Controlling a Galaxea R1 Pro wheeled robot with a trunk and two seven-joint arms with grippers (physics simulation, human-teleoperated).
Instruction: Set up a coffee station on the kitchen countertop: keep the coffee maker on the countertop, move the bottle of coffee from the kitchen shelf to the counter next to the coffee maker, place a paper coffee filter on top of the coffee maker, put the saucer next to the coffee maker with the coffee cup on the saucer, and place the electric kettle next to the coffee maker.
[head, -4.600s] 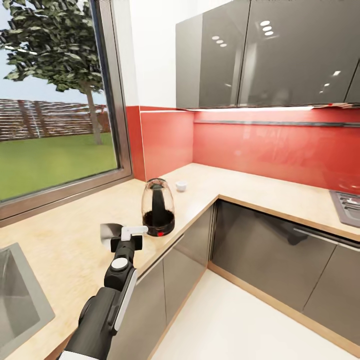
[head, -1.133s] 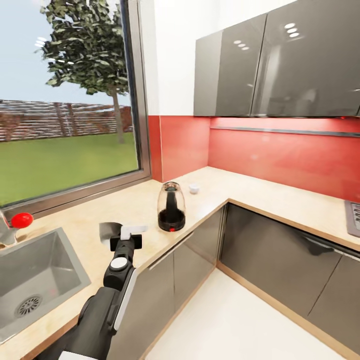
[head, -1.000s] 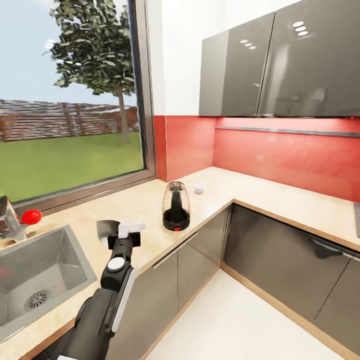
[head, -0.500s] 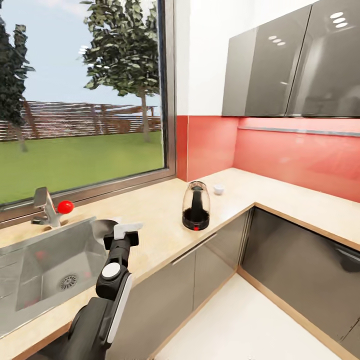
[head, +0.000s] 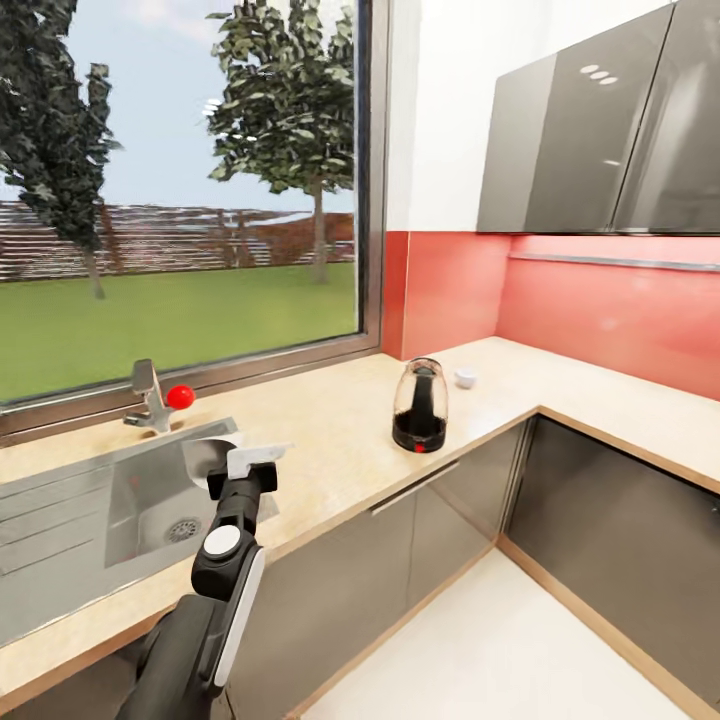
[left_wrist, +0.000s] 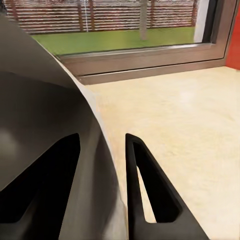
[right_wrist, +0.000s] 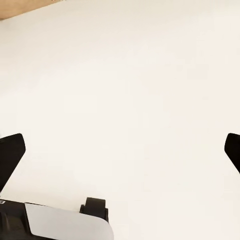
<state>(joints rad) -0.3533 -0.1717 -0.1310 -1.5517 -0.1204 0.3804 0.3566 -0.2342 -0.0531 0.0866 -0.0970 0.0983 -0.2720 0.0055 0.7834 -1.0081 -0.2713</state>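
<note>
Saucer (head: 205, 457) sits pinched in left claw (head: 232, 462), above sink (head: 60, 520).

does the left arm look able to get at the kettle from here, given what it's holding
Probably not yet. The left gripper is shut on the saucer over the sink, and the electric kettle stands well beyond it along the kitchen countertop.

Electric kettle (head: 420, 408) on kitchen countertop (head: 330, 450); sink (head: 90, 520) left; coffee cup (head: 465, 377) behind.

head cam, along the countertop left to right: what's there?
Sink → faucet with red knob → left gripper holding the saucer → electric kettle → coffee cup.
</note>
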